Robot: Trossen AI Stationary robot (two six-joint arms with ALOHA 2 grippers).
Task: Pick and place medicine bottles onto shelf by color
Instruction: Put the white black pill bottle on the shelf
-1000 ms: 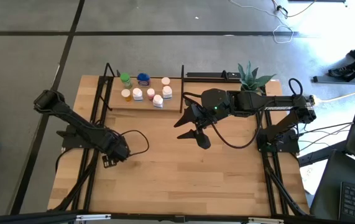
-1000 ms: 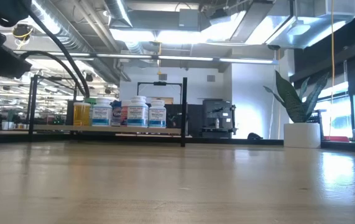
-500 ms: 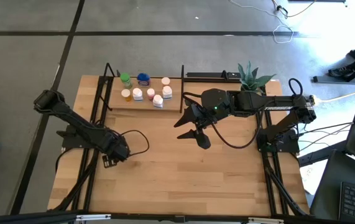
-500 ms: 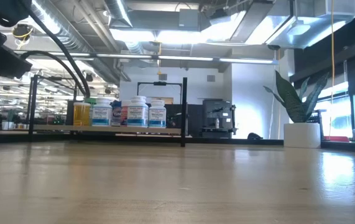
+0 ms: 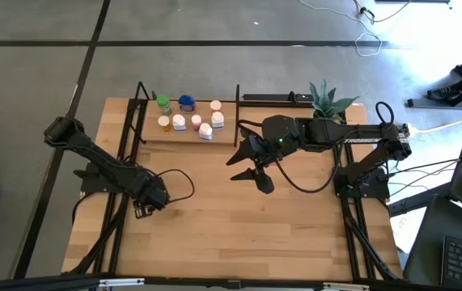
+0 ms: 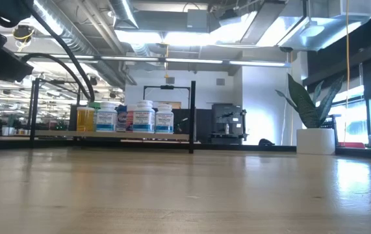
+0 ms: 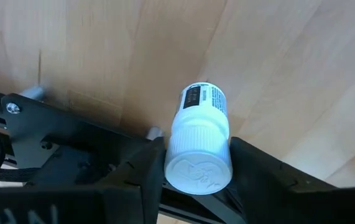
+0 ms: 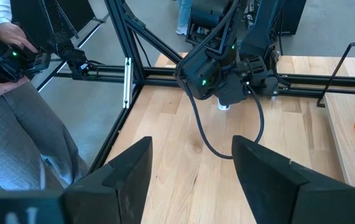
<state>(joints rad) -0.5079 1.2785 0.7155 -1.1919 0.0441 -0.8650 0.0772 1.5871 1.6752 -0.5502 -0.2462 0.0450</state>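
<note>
I see a small white bottle with a ribbed white cap and a dark-printed label between my left tool's fingers at the table's left side. The fingers flank the cap; whether they pinch it I cannot tell. The bottle's long axis runs along the fingers, cap toward the wrist. My right tool hangs spread apart near the shelf.

8 bottles on the shelf, table's far-left.
</note>
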